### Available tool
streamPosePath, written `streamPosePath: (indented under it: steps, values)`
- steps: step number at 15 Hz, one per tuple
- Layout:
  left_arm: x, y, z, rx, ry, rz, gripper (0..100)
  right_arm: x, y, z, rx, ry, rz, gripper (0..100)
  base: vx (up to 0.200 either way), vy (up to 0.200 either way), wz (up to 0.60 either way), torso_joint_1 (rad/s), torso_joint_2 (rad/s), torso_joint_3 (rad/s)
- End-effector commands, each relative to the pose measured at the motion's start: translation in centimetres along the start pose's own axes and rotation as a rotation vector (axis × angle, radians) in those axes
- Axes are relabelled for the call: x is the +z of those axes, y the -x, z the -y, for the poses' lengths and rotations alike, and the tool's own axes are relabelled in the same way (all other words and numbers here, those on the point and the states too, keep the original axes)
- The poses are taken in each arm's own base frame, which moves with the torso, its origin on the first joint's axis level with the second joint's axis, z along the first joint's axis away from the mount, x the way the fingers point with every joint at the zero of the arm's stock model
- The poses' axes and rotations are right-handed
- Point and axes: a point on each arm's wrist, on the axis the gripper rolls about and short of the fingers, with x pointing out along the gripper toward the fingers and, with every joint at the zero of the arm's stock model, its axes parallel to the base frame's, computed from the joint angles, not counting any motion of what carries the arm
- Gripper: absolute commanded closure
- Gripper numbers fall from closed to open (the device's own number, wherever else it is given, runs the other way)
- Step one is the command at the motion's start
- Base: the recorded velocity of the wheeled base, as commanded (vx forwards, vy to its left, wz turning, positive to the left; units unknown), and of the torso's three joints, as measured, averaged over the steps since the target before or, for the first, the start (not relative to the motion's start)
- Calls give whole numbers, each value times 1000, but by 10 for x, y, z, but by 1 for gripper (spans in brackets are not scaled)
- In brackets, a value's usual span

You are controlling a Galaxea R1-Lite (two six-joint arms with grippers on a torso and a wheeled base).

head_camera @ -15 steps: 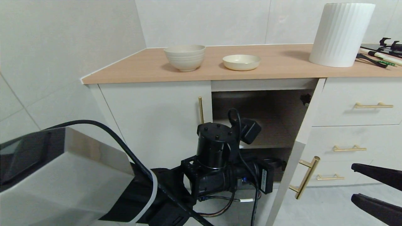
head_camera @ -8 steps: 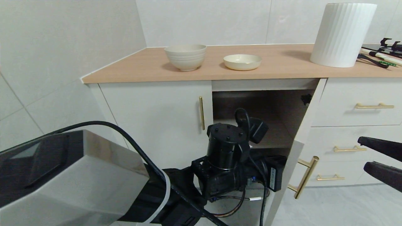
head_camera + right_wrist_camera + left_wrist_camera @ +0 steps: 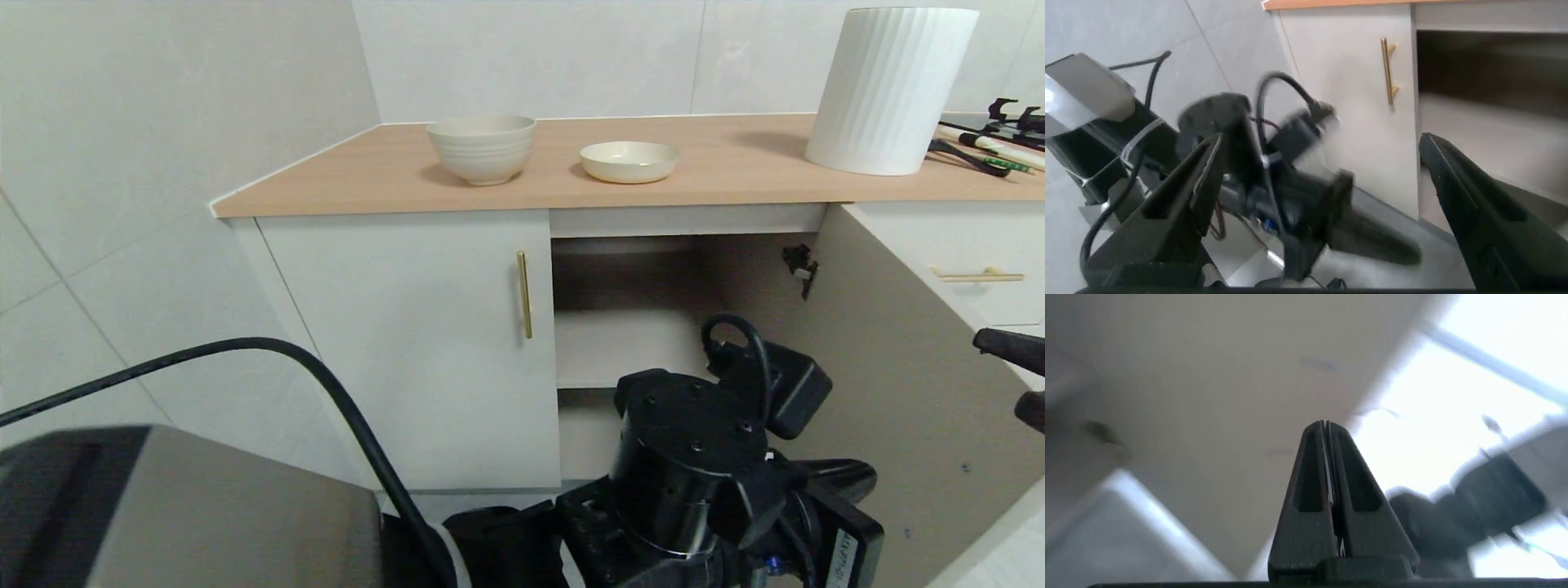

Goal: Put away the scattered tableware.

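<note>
While both pieces of tableware wait on the countertop (image 3: pixel 735 175) above the open cabinet (image 3: pixel 629 351), neither is in hand.

Item 1: bowl (image 3: pixel 482 149). Deep, ribbed, cream. Stands upright above the cabinet's closed left door (image 3: pixel 408 343), well apart from both arms. Judged ceramic: stiff, fairly heavy, glazed and probably slick, and liable to chip if knocked. Best hold is likely a pinch on the rim, one finger inside and one outside.

Item 2: dish (image 3: pixel 629 161). Shallow, pale, with a low wall. Sits directly above the cabinet's open compartment, near the bowl but not touching it. Judged lighter and just as brittle. Its low rim gives little purchase, so a pinch at the lip looks the only option.

Item 3: left gripper (image 3: pixel 1324 429). Fingers pressed together on nothing. Hangs low in front of the cabinet, close to the inner face of its swung-out door (image 3: pixel 890 367).

Item 4: right gripper (image 3: pixel 1323 147). Fingers spread wide, empty. Positioned outside the cabinet's open door.

Sundries: white ribbed canister (image 3: pixel 890 90) and loose utensils (image 3: pixel 988 147), above the drawers beside the cabinet.
</note>
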Motion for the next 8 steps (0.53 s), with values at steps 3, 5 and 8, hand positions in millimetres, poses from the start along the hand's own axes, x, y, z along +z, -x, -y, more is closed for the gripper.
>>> streamPosePath:
  steps: [3,5,8]
  values:
    - [39,63,-40,151,10,79,100,-4,-11,3,-7,-11,-41,0,0,0,0,0,0,0]
    - [55,101,-63,253,18,111,100,-9,-30,9,-22,-23,-102,0,0,0,0,0,0,0]
    - [70,172,-77,460,57,94,100,-9,-69,18,-43,-42,-185,0,0,0,0,0,0,0]
